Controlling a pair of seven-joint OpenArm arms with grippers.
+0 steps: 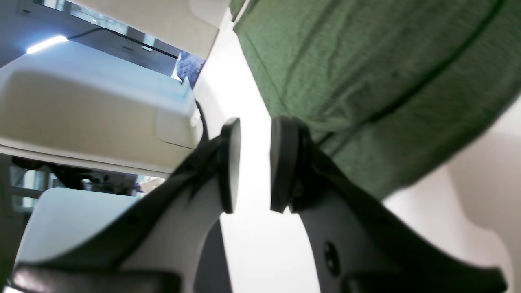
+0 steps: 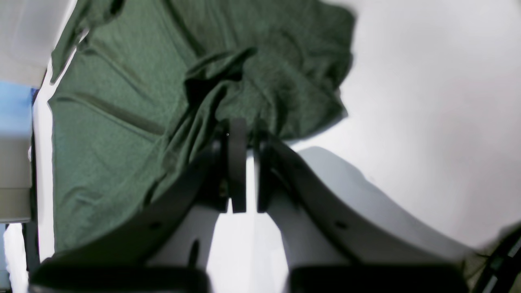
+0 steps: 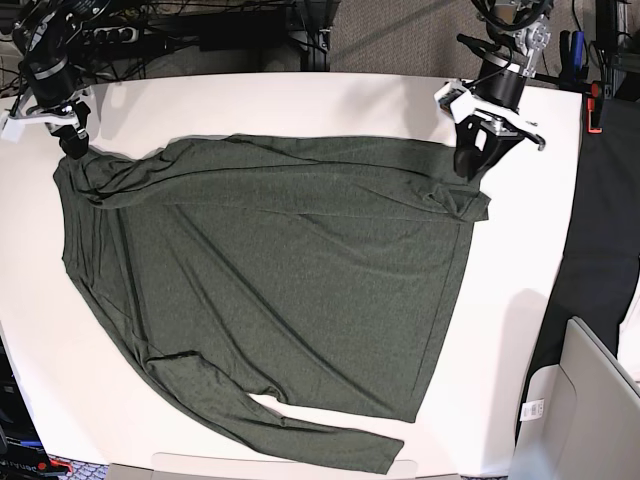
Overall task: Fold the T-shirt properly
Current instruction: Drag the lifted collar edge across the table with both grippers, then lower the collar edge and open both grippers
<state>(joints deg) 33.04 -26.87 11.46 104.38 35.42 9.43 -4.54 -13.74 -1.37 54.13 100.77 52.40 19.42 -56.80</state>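
1. Two grippers sit at the far edge of the table (image 3: 300, 95), one at each far corner of the T-shirt (image 3: 270, 280), which lies spread nearly flat and covers most of the white top.
2. At the far left corner in the base view, the right gripper (image 2: 243, 162) has its jaws drawn almost together, and the right wrist view shows bunched green cloth at the pad tips. Whether it has pinched that corner of the shirt is hard to make out.
3. At the far right corner in the base view, the left gripper (image 1: 254, 162) stands with a clear gap between its pads. Bright table shows through the gap, and the shirt's edge lies just beside one pad, not between them, so it holds nothing.
4. Running from the far edge, the shirt's body reaches toward the near edge, where a long sleeve trails along the near side.
5. The coming move turns on both arms: the left has no cloth between its pads, so it would need to shift onto the hem before closing, while whether the right has any is hard to make out.
6. No containers stand on the table.
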